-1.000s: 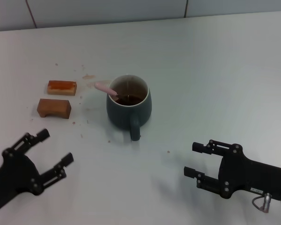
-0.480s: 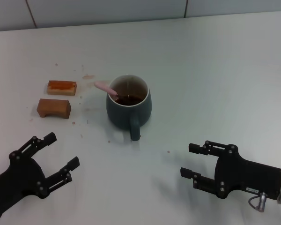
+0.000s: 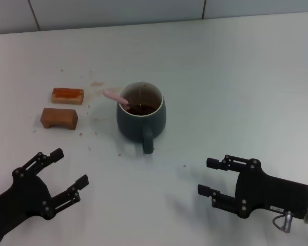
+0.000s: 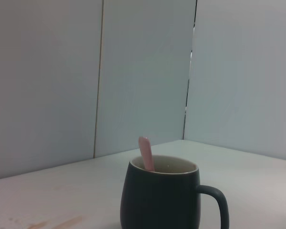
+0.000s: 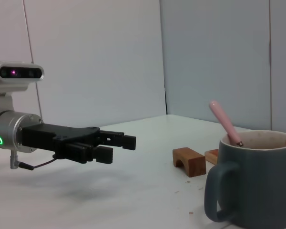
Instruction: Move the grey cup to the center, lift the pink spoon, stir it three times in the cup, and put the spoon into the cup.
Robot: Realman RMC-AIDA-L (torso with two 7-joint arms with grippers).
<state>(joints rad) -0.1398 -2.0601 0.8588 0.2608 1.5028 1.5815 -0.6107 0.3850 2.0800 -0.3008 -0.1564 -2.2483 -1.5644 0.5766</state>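
Crumbs (image 3: 90, 134), perhaps spills too, fleck white table (image 3: 236, 77) near cup (image 3: 141, 114).

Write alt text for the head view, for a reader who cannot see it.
A grey cup of dark liquid stands on a white table, its handle toward the robot, with a pink spoon leaning inside. Two brown blocks lie to its left. The open left gripper and right gripper sit near the bottom corners, empty.

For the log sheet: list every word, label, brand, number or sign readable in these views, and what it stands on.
None: no readable text shows on the grey cup, the pink spoon, the two brown blocks, the left gripper, the right gripper or the table.
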